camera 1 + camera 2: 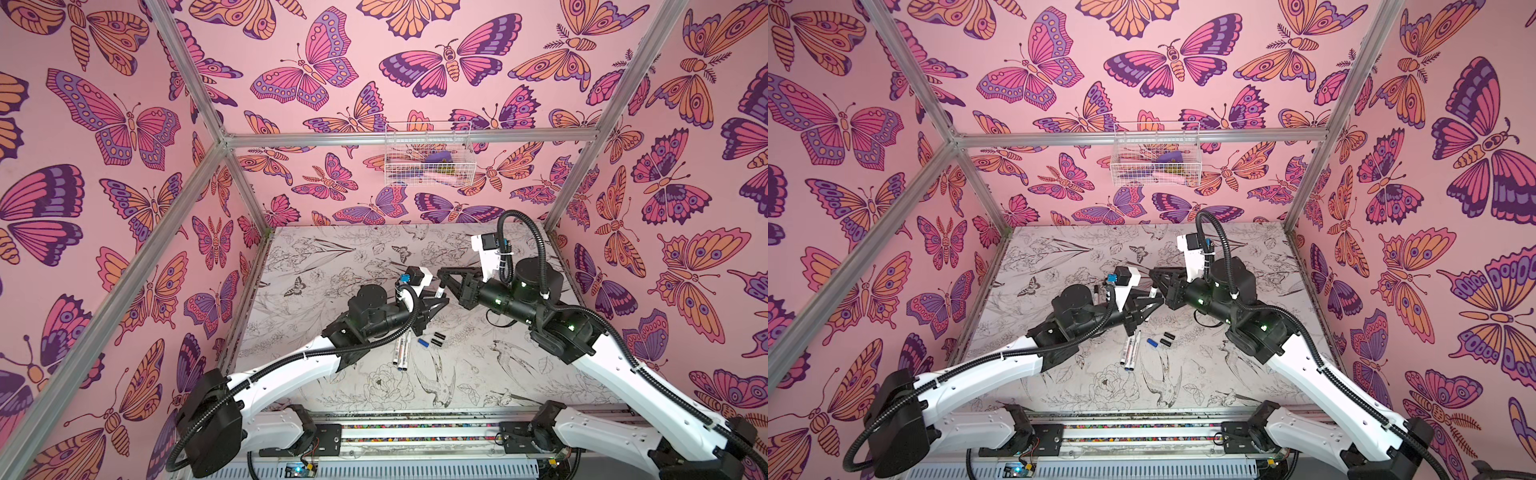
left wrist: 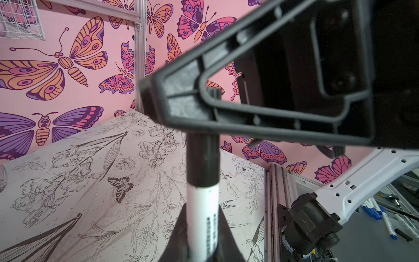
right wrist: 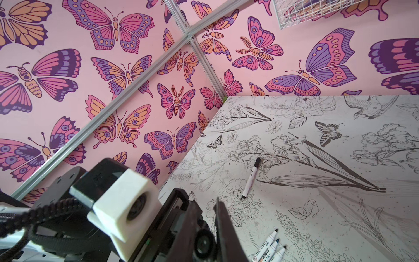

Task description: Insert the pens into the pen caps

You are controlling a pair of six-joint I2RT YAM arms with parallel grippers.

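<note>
My left gripper [image 2: 201, 209] is shut on the white barrel of a pen [image 2: 202, 204]. A black pen cap [image 2: 203, 158] covers that pen's tip end. My right gripper [image 3: 207, 204] is shut on this cap, whose ridged round end [image 3: 204, 245] shows between the fingers. In both top views the two grippers [image 1: 435, 302] [image 1: 444, 279] meet above mid-table. Three uncapped pens [image 3: 269, 247] [image 1: 401, 349] lie side by side on the table. Beside them lie a blue cap [image 1: 423, 343] and two black caps [image 1: 437, 338]. A capped pen [image 3: 250, 179] [image 1: 1096, 293] lies further back.
The table [image 1: 478, 374] has a floral print and is enclosed by pink butterfly walls and aluminium posts [image 1: 573, 183]. A white wire basket [image 1: 428, 153] hangs on the back wall. Both arm bases sit on a rail [image 1: 415, 432] along the front edge.
</note>
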